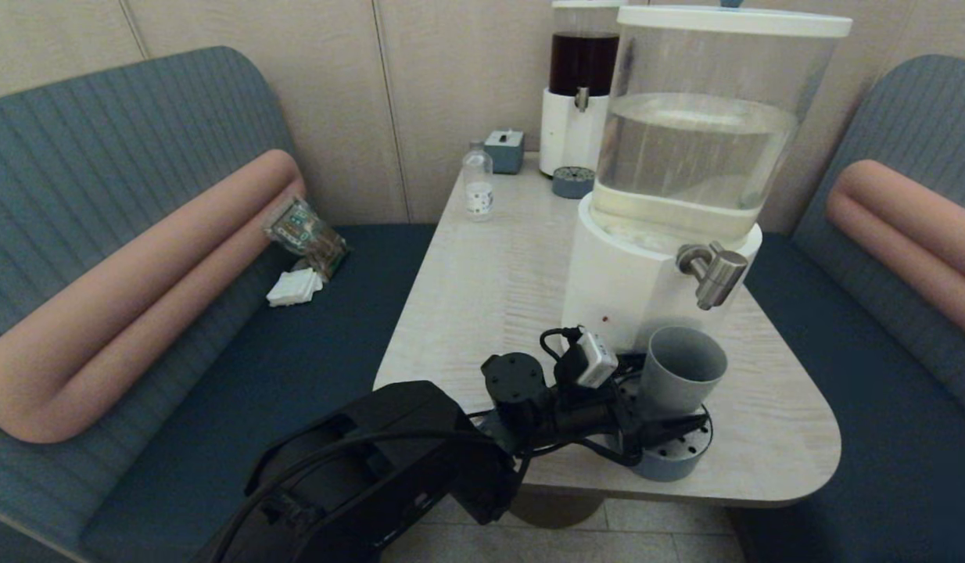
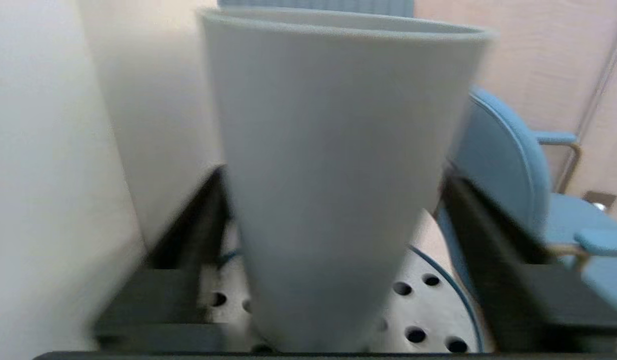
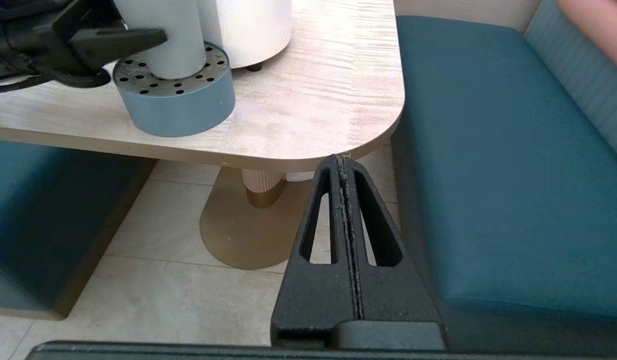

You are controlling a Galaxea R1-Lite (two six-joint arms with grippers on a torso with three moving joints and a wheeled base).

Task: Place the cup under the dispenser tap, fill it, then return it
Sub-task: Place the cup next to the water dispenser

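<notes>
The grey-blue cup (image 1: 680,374) stands on the round perforated drip tray (image 1: 678,461), just below the brushed-metal dispenser tap (image 1: 713,274) of the white-based water dispenser (image 1: 631,289). No water runs from the spout. My left gripper (image 1: 666,407) reaches in from the left and is shut on the cup (image 2: 338,175), with a black finger pressed against each side. The right wrist view shows the cup (image 3: 161,35) on the tray (image 3: 178,107) with a left finger (image 3: 113,40) across it. My right gripper (image 3: 343,160) is shut and empty, low beside the table's near right corner.
A small clear bottle (image 1: 478,186), a grey box (image 1: 504,150) and the dark-liquid dispenser (image 1: 580,94) with its own tray stand at the table's far end. Blue benches flank the table (image 1: 482,297). Packets (image 1: 306,234) lie on the left bench.
</notes>
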